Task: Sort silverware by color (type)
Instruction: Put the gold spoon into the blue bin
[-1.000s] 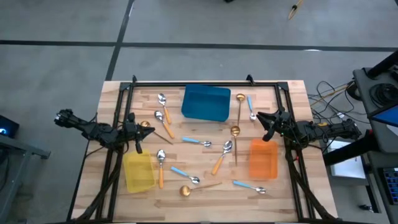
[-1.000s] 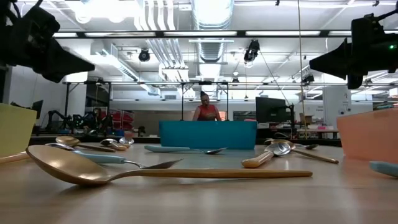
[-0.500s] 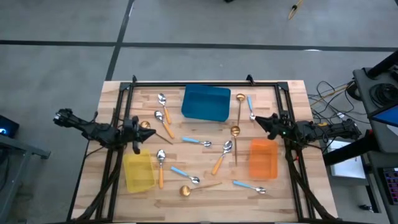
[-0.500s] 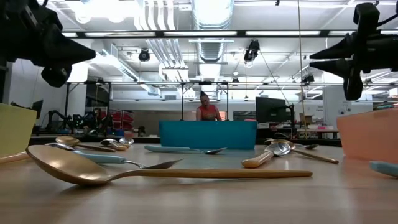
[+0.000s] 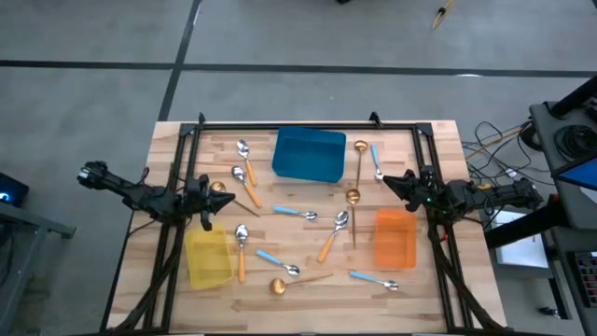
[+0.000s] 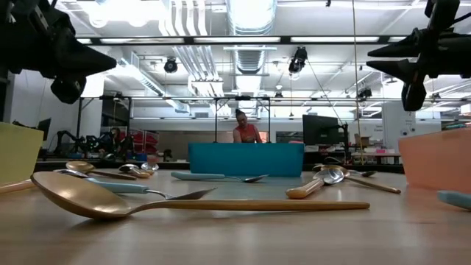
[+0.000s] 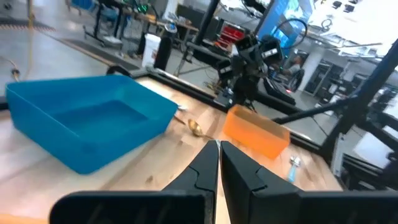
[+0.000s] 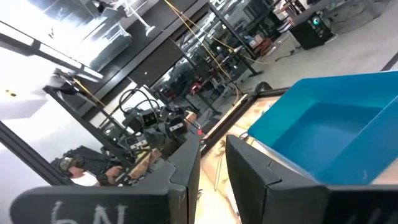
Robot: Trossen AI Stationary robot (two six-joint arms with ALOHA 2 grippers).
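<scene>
No brand or label can be read anywhere; the pale marks low in the right wrist view are too blurred to make out. From above, the spoons [image 5: 297, 214] lie scattered over the wooden table [image 5: 177, 140] among three bins: the blue bin [image 5: 309, 154] at the far middle, the yellow bin [image 5: 207, 257] near left, the orange bin [image 5: 395, 237] at right. The left hand [image 5: 207, 203] hovers just beyond the yellow bin, its fingers pressed together, as the left wrist view shows plainly. The right hand [image 5: 393, 181] hangs just beyond the orange bin, its fingers slightly spread with nothing between them. Only the low view shows a gold spoon [image 6: 147, 202] lying nearest the camera and a person [image 6: 243, 126] far behind the blue bin.
</scene>
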